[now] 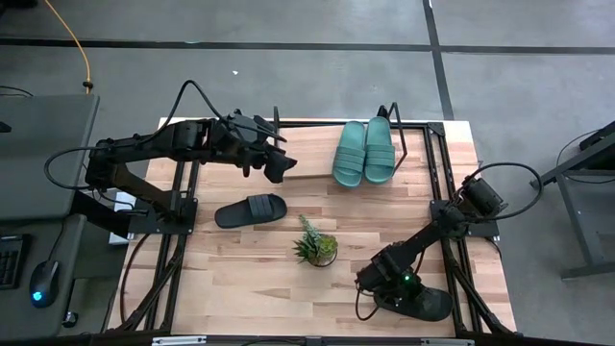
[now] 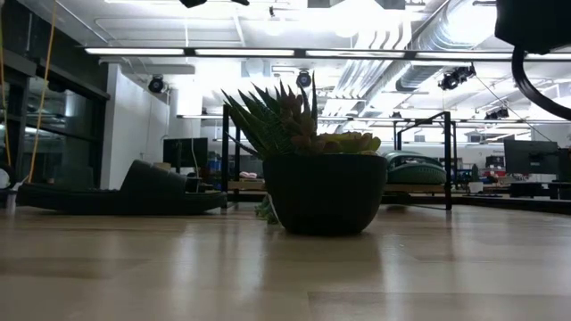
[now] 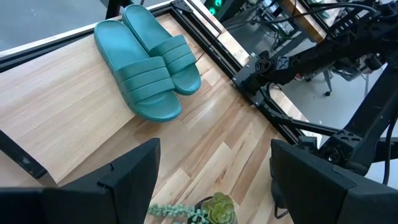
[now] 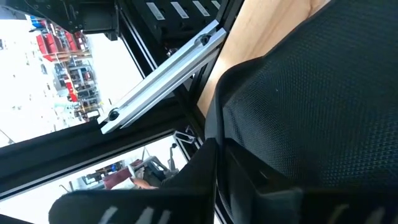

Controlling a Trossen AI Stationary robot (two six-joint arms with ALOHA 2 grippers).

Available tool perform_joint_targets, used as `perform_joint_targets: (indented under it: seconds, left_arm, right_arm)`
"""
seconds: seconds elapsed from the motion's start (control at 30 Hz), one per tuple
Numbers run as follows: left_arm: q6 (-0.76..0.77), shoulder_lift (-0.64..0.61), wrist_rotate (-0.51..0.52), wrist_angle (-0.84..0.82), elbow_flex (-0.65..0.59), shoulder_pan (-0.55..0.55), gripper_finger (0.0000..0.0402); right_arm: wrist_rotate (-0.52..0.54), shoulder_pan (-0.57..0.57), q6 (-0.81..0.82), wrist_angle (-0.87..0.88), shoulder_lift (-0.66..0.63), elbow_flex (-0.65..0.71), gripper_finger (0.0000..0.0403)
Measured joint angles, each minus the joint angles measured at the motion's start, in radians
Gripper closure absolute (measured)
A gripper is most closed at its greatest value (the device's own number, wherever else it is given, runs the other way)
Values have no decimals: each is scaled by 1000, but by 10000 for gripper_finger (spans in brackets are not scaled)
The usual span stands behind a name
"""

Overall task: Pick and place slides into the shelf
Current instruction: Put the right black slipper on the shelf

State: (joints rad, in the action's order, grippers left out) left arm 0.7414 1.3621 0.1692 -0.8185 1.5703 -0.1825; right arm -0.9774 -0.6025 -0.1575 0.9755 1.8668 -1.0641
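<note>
The left gripper hung over the far left part of the wooden counter, at the left end of the shelf, and its fingers stood well apart with nothing between them. Just nearer than that gripper, a black slide lay flat on the counter with its strap up, apart from everything else. To its right, near the middle of the counter, stood the small spiky potted plant in a dark bowl, which in the low view filled the centre and hid much of what lay behind it. Farther back and to the right, the two teal-green slides lay side by side and touching on the shelf's light board, toward its right end, soles down and toes pointing to the near side; the left wrist view showed them plainly with their ribbed straps. At the near right corner of the counter the right gripper was down on the second black slide, which lay by the counter's edge. In the right wrist view its fingers were drawn together against the textured black rubber, seemingly pinched on the slide's edge or strap, though the close angle left the exact part hard to make out.
</note>
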Motion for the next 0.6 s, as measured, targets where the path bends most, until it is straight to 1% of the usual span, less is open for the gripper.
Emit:
perform_joint_targets:
  seconds: [0.1, 0.27, 0.47, 0.6]
  left_arm:
    - [-2, 0, 0, 0, 0, 0, 117]
    - [-3, 0, 8, 0, 0, 0, 117]
    - [-4, 0, 8, -16, 0, 0, 117]
    - [-4, 0, 12, -35, 0, 0, 117]
  right_arm:
    - [1, 1, 0, -1, 0, 0, 399]
    - [4, 25, 4, -1, 0, 0, 400]
    - [28, 103, 46, -5, -4, 0, 401]
    - [68, 174, 53, -6, -31, 0, 402]
